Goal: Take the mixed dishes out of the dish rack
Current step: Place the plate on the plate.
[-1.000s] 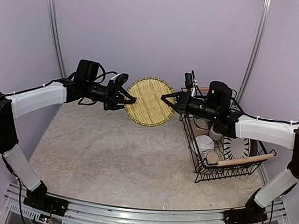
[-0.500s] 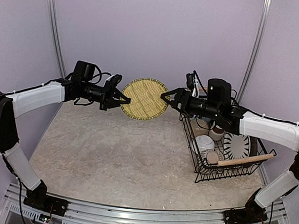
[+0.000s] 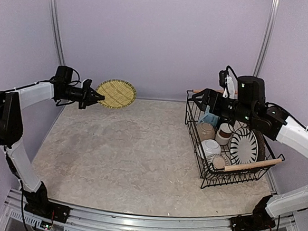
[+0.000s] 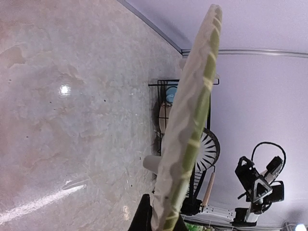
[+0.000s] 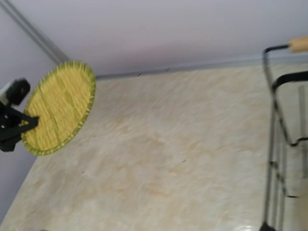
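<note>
A round woven yellow plate (image 3: 116, 93) with a green rim hangs above the table's far left, and my left gripper (image 3: 97, 97) is shut on its edge. The left wrist view shows this plate (image 4: 192, 120) edge-on, clamped at the bottom by the left gripper (image 4: 161, 220). My right gripper (image 3: 196, 100) stands open and holds nothing, over the far left corner of the dish rack (image 3: 234, 176). The rack holds a black-and-white striped plate (image 3: 244, 145), a white bowl (image 3: 211, 147), a brown-white cup (image 3: 224, 135) and a light blue mug (image 3: 209, 119). The right wrist view shows only the tips of its own fingers.
The black wire rack stands at the right of the table, with a wooden rod handle (image 3: 251, 164) along its near side. Purple walls close in the back and both sides. The right wrist view shows the woven plate (image 5: 57, 108) at far left and rack wires (image 5: 274, 96) at right.
The right gripper opened and let go of the woven plate, then drew back right to the rack. The left gripper closed on the plate and carried it far left.
</note>
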`<state>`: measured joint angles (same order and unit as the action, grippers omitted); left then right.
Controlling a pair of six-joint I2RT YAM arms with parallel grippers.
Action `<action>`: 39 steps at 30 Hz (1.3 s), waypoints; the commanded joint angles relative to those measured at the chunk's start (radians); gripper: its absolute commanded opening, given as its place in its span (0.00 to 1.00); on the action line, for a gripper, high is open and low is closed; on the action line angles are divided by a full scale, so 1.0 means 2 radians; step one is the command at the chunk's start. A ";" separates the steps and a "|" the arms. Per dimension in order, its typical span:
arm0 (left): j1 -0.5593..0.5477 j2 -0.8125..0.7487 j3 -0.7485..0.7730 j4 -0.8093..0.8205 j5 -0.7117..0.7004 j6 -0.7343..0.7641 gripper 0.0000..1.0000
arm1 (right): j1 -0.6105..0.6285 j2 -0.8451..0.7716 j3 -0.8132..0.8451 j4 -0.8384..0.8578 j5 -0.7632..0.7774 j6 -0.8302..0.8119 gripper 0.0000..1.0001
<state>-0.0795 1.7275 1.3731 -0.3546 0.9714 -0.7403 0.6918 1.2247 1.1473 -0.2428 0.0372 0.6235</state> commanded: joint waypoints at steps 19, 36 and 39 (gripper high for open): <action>0.100 0.187 0.068 -0.077 -0.084 0.049 0.01 | -0.005 -0.077 -0.040 -0.069 0.084 -0.044 0.92; 0.102 0.167 0.073 -0.117 -0.176 0.078 0.99 | -0.006 -0.078 0.002 -0.203 0.177 -0.064 0.94; 0.101 0.157 0.079 -0.133 -0.200 0.081 0.99 | -0.006 -0.058 0.034 -0.290 0.222 -0.051 0.98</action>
<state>0.1173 2.1105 1.5112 -0.5686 0.6609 -0.6086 0.6842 1.0679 1.1332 -0.5835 0.3401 0.5137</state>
